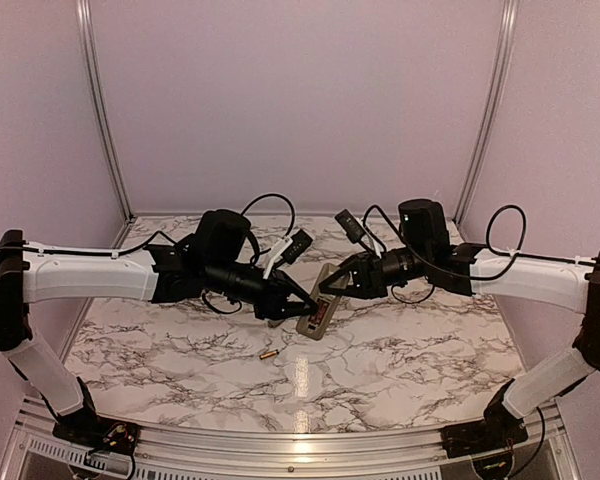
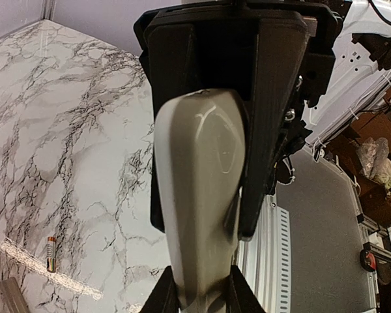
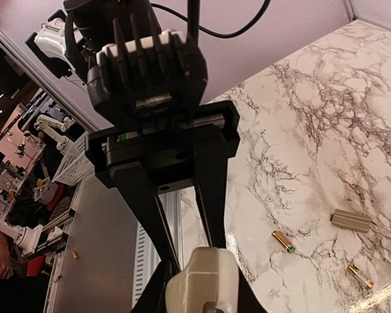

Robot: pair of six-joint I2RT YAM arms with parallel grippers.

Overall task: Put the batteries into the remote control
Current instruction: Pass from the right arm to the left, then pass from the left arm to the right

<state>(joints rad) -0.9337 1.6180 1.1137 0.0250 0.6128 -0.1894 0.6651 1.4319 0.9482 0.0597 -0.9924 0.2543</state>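
Observation:
The remote control (image 1: 318, 313) hangs tilted above the table's middle, greyish-tan back up, held at both ends. My left gripper (image 1: 302, 303) is shut on its near-left end; the left wrist view shows the remote control (image 2: 199, 195) running up from my left gripper (image 2: 202, 298), with both fingers pressed to its sides. My right gripper (image 1: 335, 290) is shut on the other end; in the right wrist view my right gripper (image 3: 202, 297) clamps the remote control (image 3: 202, 277). One battery (image 1: 269, 355) lies on the marble, the same battery (image 2: 51, 253) (image 3: 283, 241). A second battery (image 3: 360, 275) lies farther off.
A small flat beige cover piece (image 3: 350, 220) lies on the marble near the batteries, and the same cover piece (image 2: 13, 297) shows at the left wrist view's bottom corner. The metal rail of the table's near edge (image 1: 300, 445) runs below the arms.

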